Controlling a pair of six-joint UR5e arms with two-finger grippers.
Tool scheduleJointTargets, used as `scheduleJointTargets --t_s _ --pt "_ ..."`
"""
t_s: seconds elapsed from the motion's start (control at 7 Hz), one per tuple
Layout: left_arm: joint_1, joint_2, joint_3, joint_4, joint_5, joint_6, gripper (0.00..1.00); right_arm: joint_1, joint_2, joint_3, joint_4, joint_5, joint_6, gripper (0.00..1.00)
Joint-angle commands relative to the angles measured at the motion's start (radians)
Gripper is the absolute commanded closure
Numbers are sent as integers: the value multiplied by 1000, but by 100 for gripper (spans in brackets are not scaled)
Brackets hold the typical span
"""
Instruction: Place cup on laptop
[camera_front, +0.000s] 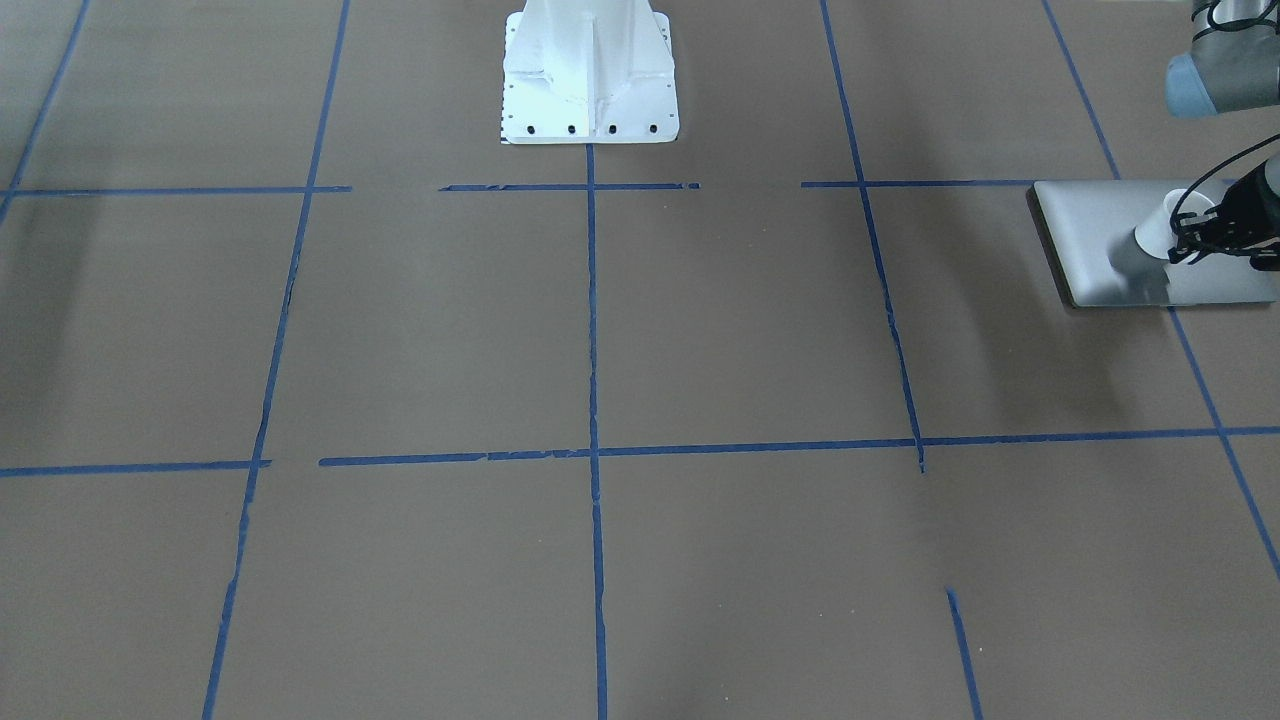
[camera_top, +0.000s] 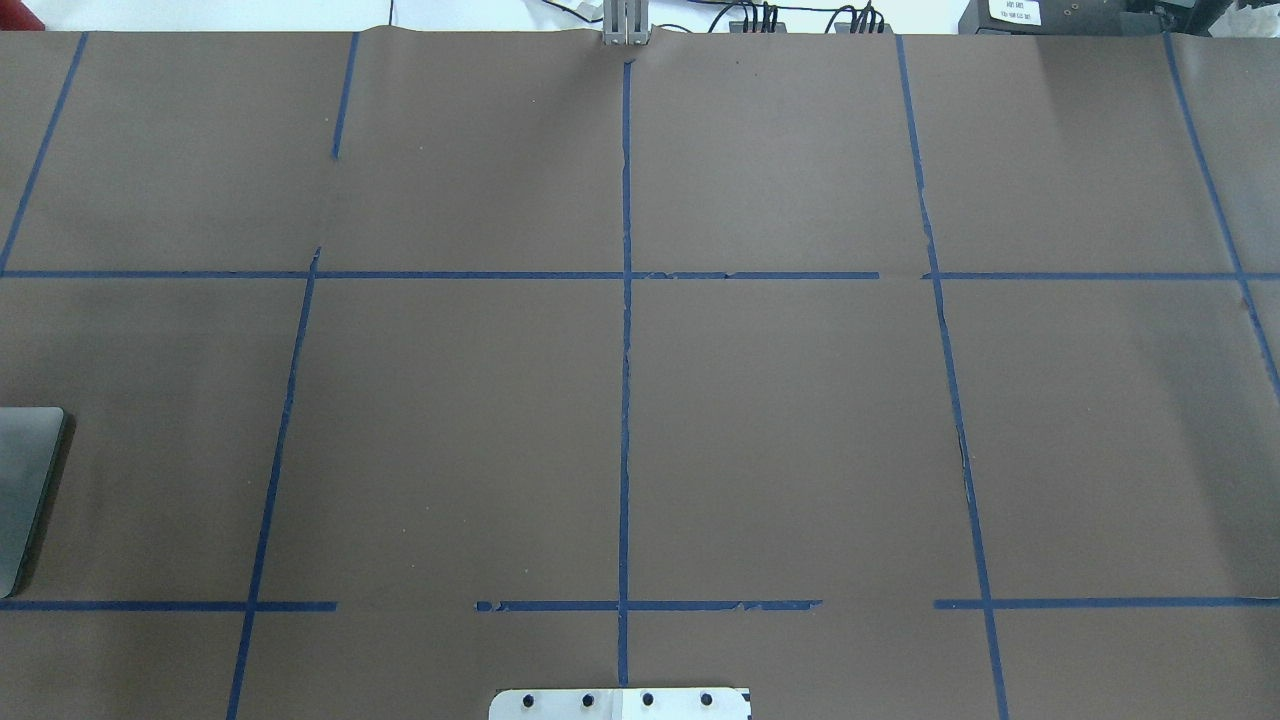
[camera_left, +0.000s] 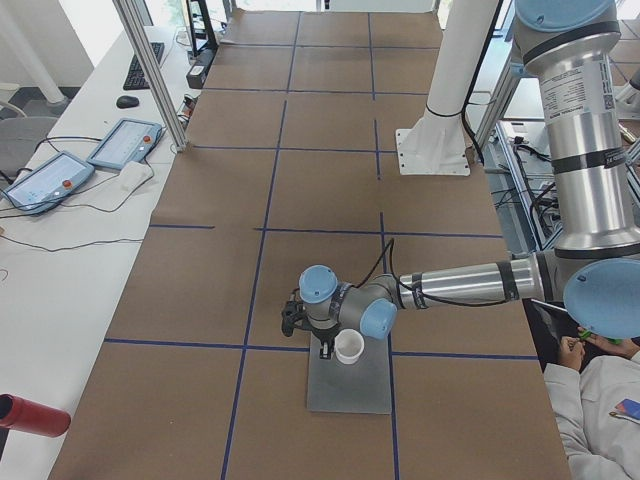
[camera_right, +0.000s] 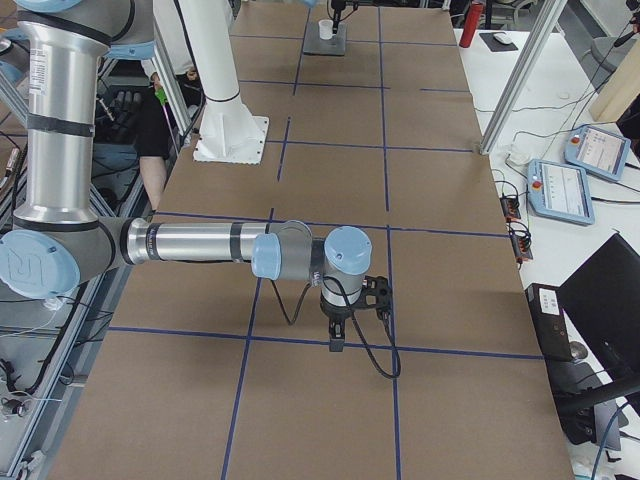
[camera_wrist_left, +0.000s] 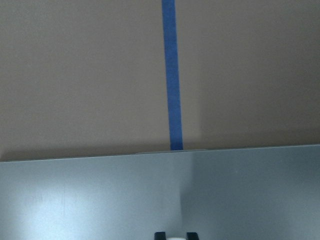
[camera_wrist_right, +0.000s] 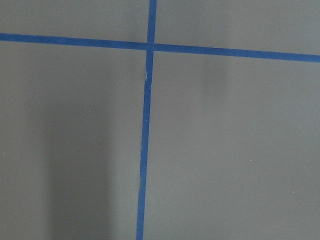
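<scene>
"Starting with the cup (camera_front: 1158, 228): what is in it?"

"Its wide mouth faces up and the inside looks plain white in the left-side view. It is too small there to tell more."

"And how does it look?"

"Small, white, tapering to a narrow base. It is far smaller than the laptop (camera_front: 1100, 235) under it."

"Where is it exactly?"

"Over the closed silver-grey lid, toward the middle. It casts a soft shadow on the metal just beside its base. Whether the base touches the lid I cannot tell. The laptop lies flat at the robot's left end of the desk (camera_front: 700, 330). Only one end of it shows in the overhead view."

"What about the left end effector (camera_front: 1187, 238)?"

"It reaches down onto the cup's rim. In the left wrist view two dark fingertips (camera_wrist_left: 160, 235) stand close together with a sliver of white between them. It is opening, letting go of the cup's wall."

"And the arm's pose?"

"The forearm stretches low and level out from the robot's side. The wrist folds over so the tool points down at the lid."

"The right arm?"

"Its forearm also runs level over the desk, well apart from the laptop. The right end effector (camera_right: 337, 342) points straight down near a crossing of blue tape (camera_wrist_right: 145, 150). It shows only in the side view, so I cannot tell how wide it stands."
</scene>
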Motion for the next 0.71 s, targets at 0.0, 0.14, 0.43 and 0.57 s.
scheduleJointTargets --t_s 0.0,0.14,0.43,0.57 --pt "1 -2 -1 7 1 6 6 0 0 0 0 1 0 0" --pt "-10 -6 -18 10 -8 20 1 0 0 0 0 1 0 0" --pt "-126 -24 -110 226 -14 238 1 0 0 0 0 1 0 0" --pt "-268 -95 -121 374 -11 417 1 0 0 0 0 1 0 0"
